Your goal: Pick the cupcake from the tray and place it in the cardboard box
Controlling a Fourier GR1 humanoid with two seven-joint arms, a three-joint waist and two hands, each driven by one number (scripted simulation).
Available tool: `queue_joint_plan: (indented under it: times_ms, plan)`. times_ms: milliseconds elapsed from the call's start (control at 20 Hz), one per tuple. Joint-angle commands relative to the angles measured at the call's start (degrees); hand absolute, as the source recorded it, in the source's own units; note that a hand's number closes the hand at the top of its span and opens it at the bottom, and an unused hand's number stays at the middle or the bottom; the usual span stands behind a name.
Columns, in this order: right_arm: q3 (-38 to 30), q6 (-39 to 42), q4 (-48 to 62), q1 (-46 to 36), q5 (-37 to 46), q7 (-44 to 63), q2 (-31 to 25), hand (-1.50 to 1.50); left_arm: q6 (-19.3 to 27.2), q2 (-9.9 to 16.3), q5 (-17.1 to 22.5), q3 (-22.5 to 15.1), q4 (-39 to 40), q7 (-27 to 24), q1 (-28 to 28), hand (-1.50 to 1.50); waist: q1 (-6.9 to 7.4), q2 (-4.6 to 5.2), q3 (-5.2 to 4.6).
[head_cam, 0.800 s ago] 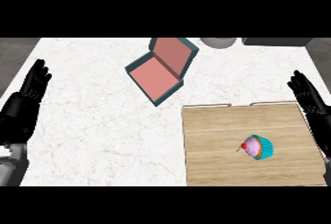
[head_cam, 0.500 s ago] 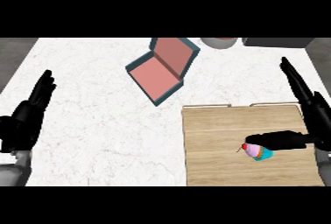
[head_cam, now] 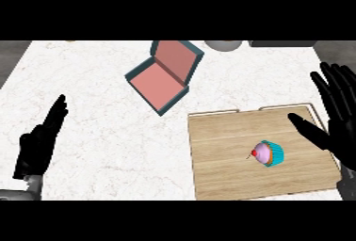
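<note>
A cupcake (head_cam: 268, 153) with pink frosting, a red cherry and a teal wrapper lies on its side on the wooden tray (head_cam: 222, 160) at the lower right. The cardboard box (head_cam: 164, 75), teal outside and pink inside, lies open at the upper middle of the counter. My right hand (head_cam: 339, 127) is open at the tray's right edge, fingers straight and thumb pointing toward the cupcake, a short gap away from it. My left hand (head_cam: 42, 143) is open at the lower left, fingers up, holding nothing.
The white marble counter (head_cam: 90, 117) stretches between the box and my left hand. A grey round object (head_cam: 222, 45) and a dark item (head_cam: 281, 43) sit at the far edge, upper right.
My right hand drew back from over the cupcake to the tray's right edge, uncovering it. My left hand shifted slightly toward the middle. The cupcake stays on the tray.
</note>
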Motion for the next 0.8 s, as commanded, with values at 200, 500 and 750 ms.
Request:
queue_joint_plan:
  times_ms: [200, 500, 750]
  plan:
    - [-0.95, 1.54, 2.34, 7.10, 32.89, 13.88, 4.76, -1.50, 1.84, -1.14, -0.76, -0.21, -0.07, 0.18, 2.50, 0.00, -2.72, -0.56, -0.27]
    - [-1.54, 16.17, 3.34, 11.11, 49.03, 27.10, 11.31, -1.50, 1.85, -0.28, -0.83, 0.86, 0.53, -0.34, 2.65, 0.00, -3.14, -0.04, -0.39]
    - [0.59, 30.32, 4.31, 14.40, 61.84, 40.28, 19.73, -1.50, 1.89, -1.43, -0.84, -0.18, -0.55, -0.46, 2.61, 0.00, -2.02, 0.28, -0.15]
